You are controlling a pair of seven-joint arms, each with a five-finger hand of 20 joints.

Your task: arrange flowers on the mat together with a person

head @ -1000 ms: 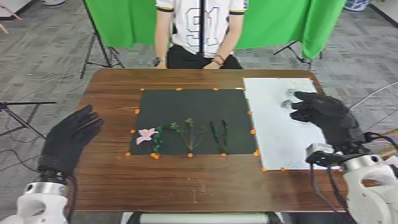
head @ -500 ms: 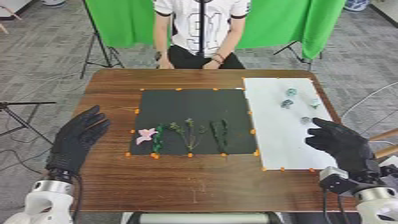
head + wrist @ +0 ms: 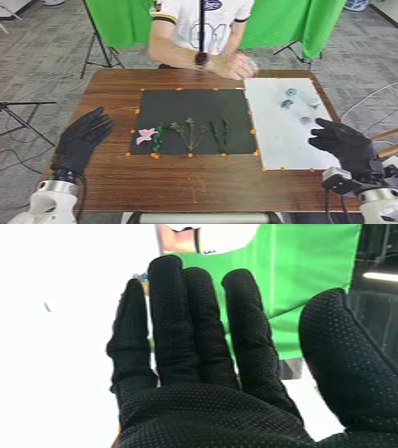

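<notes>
Head view first, and here's the black rectangular mat (image 3: 178, 102) on the brown wooden table (image 3: 133, 185), with the flowers along its near part. On the left sits a pale pink flower with pointed, spreading petals (image 3: 146, 135), and right beside it a bright green leafy stem (image 3: 157, 141), narrow and running away from the robot. Next along, a thin green branching sprig (image 3: 190, 131) fans out at its far end, little tufts on the tips. Then a pair of slender dark green stems (image 3: 225, 134), nearly parallel, very dark against the mat.

Over on the long white sheet (image 3: 275, 135), there are small pale blue-green blooms (image 3: 291, 92), lying apart from one another; their petals are too small to make out.

The left hand (image 3: 80, 137) is by the table's left side, well apart from the mat, fingers relaxed and extended, nothing in it. The right hand (image 3: 345, 145) is at the sheet's right side, near the closest bloom, loosely open and empty.

Now the right wrist view: the right hand has its fingers long and straight, thumb standing clear, nothing in its grasp. Tiny light dots pattern the black glove, and green cloth (image 3: 302, 254) hangs behind.
</notes>
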